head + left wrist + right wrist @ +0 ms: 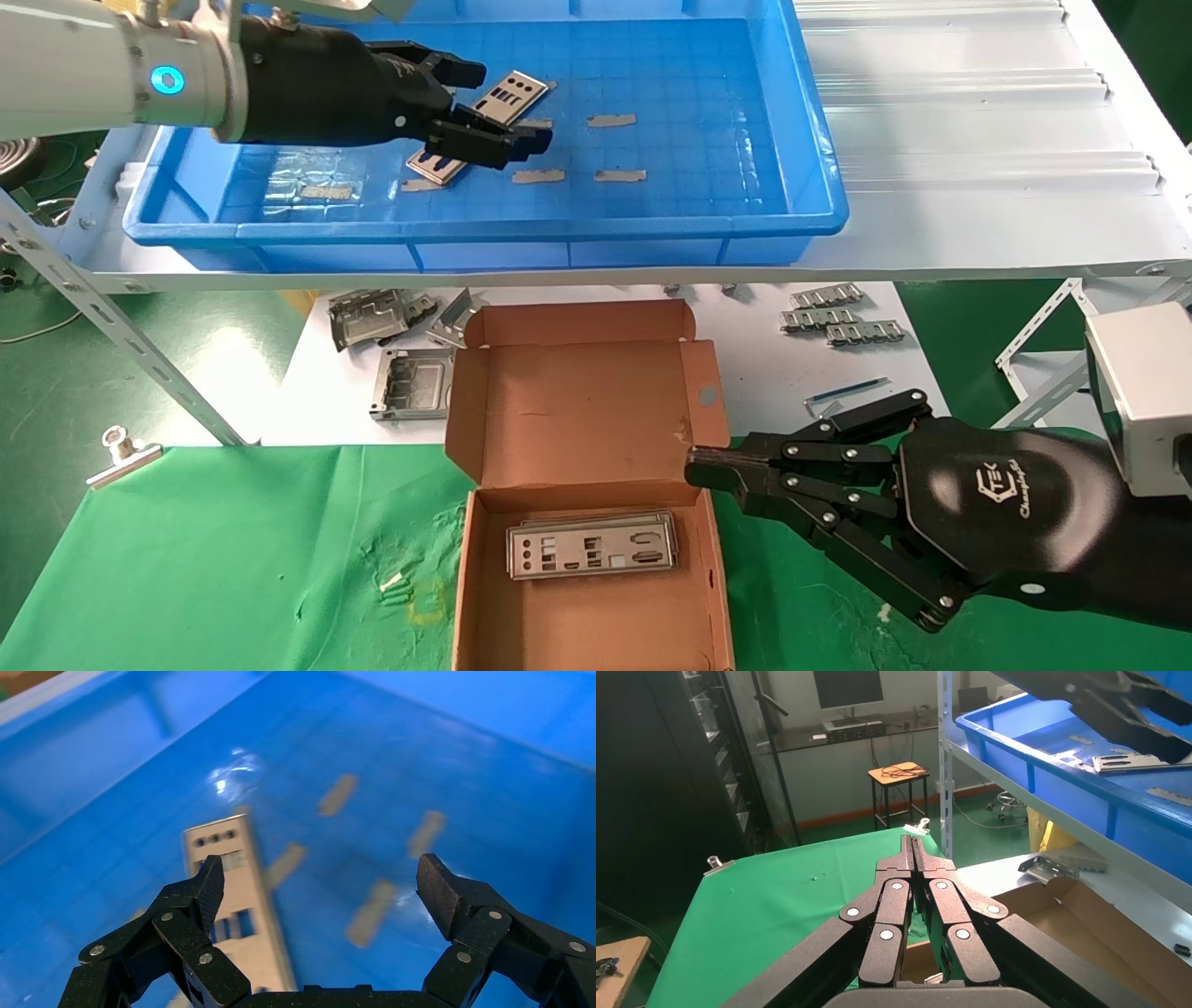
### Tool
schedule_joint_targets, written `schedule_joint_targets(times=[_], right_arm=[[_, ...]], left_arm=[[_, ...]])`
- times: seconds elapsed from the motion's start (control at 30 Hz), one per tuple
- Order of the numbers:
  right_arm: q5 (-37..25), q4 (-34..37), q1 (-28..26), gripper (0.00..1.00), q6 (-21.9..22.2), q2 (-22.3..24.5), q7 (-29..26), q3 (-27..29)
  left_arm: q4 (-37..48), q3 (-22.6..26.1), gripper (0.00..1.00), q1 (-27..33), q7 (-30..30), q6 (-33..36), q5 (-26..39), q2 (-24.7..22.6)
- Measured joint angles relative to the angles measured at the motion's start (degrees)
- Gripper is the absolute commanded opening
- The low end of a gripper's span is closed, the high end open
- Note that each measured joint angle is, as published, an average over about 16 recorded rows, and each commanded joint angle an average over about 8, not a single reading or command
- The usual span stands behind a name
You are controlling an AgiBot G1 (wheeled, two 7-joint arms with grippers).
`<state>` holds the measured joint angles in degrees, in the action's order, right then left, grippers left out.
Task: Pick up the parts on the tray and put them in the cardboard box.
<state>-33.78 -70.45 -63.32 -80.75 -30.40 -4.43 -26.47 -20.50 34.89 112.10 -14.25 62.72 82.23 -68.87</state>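
A silver port plate [503, 98] lies slanted on the floor of the blue tray [801, 149]. My left gripper [503, 102] is open above it; in the left wrist view the plate [235, 903] lies under one open finger [207, 888], off to one side of the gap of that gripper [323, 888]. A second plate [591, 545] lies flat inside the open cardboard box [568, 410]. My right gripper [698, 464] is shut and empty, hovering at the box's right wall; its closed fingertips [914, 845] show in the right wrist view.
Beige tape strips [612, 119] dot the tray floor. Boxy grey brackets [391, 349] lie left of the box lid, ridged strips [843, 317] to its right. A metal clip [121, 452] sits on the green cloth [186, 559]. A white corrugated panel [978, 112] lies right of the tray.
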Motion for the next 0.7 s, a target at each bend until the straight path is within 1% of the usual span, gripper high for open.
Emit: schedule_joint_targets(times=[0.17, 0.37, 0.4, 0.63, 0.67, 0.7], right_arm=[[0.0, 0.0, 0.0, 0.0, 0.0, 0.0, 0.0, 0.0], [0.0, 0.0, 0.0, 0.0, 0.0, 0.0, 0.0, 0.0], [0.0, 0.0, 0.0, 0.0, 0.0, 0.0, 0.0, 0.0], [0.0, 0.0, 0.0, 0.0, 0.0, 0.0, 0.0, 0.0], [0.0, 0.0, 0.0, 0.0, 0.0, 0.0, 0.0, 0.0], [0.0, 0.0, 0.0, 0.0, 0.0, 0.0, 0.0, 0.0]], left_arm=[[7.9, 0.8, 1.0, 2.2, 1.4, -4.9, 1.9, -3.8], [12.9, 0.9, 0.99, 3.0, 2.8, -8.9, 2.4, -6.3], [13.4, 0.9, 0.91, 3.1, 3.0, -9.2, 2.3, -6.5], [15.5, 0.7, 0.04, 3.2, 4.1, -10.1, 2.0, -7.5], [15.6, 0.7, 0.0, 3.2, 4.2, -10.1, 1.9, -7.6], [15.8, 0.7, 0.0, 3.2, 4.4, -10.1, 1.9, -7.7]])
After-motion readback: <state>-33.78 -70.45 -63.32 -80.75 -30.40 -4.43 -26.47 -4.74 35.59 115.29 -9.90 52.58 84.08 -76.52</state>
